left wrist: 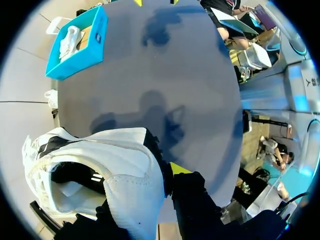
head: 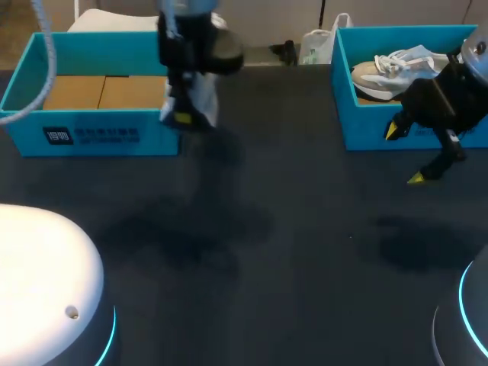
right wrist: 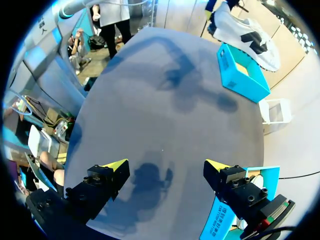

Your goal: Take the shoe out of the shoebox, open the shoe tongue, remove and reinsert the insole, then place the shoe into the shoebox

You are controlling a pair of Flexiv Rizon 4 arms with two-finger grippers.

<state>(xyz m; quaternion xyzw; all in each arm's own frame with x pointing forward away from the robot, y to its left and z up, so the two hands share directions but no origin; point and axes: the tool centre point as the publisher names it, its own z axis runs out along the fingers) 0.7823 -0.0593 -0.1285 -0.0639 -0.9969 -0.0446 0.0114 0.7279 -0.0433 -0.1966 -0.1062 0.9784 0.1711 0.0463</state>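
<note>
My left gripper (head: pixel 183 114) hangs over the right end of the left blue shoebox (head: pixel 91 136), shut on a white shoe (head: pixel 203 101) that dangles above the table. In the left wrist view the white shoe (left wrist: pixel 115 170) fills the space at the gripper (left wrist: pixel 162 182), whose fingers clamp the shoe's wall; one yellow fingertip (left wrist: pixel 179 168) shows. A second white shoe (head: pixel 389 67) lies in the right blue shoebox (head: pixel 341 91). My right gripper (head: pixel 404 156) stands open just in front of that box, holding nothing; its fingers (right wrist: pixel 112 167) are spread wide above bare table.
The left shoebox has brown cardboard (head: pixel 103 91) on its floor. The dark table (head: pixel 259 252) stretches between and in front of the two boxes. In the right wrist view the left shoebox (right wrist: pixel 242 75) sits far ahead, with the held shoe (right wrist: pixel 245 30) above it.
</note>
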